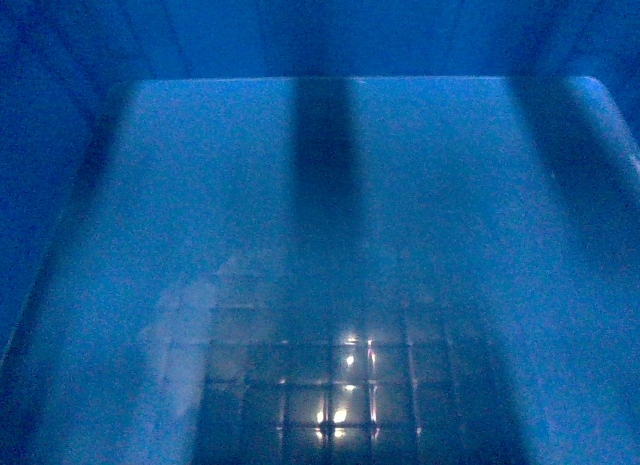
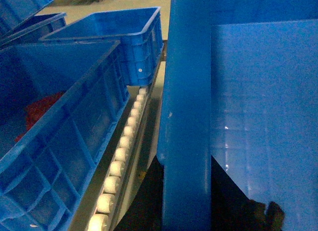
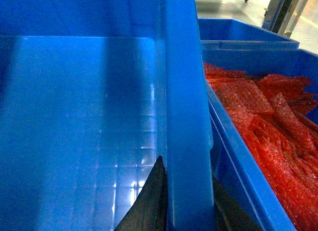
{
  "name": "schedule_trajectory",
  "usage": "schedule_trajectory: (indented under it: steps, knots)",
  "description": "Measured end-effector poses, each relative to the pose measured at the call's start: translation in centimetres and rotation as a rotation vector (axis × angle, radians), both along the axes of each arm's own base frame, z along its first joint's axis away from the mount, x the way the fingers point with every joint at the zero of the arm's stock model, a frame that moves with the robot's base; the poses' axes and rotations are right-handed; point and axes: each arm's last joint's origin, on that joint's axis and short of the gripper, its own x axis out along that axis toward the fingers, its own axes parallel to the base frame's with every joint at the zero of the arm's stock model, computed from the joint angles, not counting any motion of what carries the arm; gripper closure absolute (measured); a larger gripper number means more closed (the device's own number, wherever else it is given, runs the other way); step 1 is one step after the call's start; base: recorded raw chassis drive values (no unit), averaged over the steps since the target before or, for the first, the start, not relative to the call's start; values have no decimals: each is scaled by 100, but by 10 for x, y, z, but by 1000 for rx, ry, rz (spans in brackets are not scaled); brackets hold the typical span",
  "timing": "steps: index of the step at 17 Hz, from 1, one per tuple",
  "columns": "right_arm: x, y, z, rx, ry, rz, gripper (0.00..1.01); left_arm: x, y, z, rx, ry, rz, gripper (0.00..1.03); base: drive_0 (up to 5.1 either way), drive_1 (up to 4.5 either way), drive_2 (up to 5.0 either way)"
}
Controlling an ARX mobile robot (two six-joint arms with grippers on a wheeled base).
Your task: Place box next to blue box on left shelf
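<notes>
1. The box [image 1: 350, 235] is up between both arms — its floor and far wall fill the head view, so it is carried close under the camera, long axis across the robot.
2. The left claw [image 2: 186, 191] straddles the box's left wall: one dark finger shows outside it and one inside, clamped onto the wall. The right claw [image 3: 186, 201] does the same on the right wall, a dark finger on each side. Both arms share the load equally; neither is nearer.
3. In the left wrist view a roller track [image 2: 121, 156] runs away just left of the held wall, with a crate [image 2: 59, 141] beyond it and another blue crate [image 2: 124, 42] farther along at the track's end. I judge the track to be the shelf lane — the move is to bring the box leftward and down onto it.
4. Room is tight. On the right, a crate of red packing [image 3: 258, 116] sits just beside the held wall, almost touching.
5. Rollers will let the box slide, so it should be set flat before letting go.
</notes>
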Motion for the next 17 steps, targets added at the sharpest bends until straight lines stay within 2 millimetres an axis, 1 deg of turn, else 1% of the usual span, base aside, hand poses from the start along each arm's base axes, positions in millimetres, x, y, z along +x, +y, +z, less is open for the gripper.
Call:
schedule_trajectory:
  steps: [17]
  knots:
    - [0,0,0,0,0,0,91,0,0,0,0,0,0,88,0,0,0]
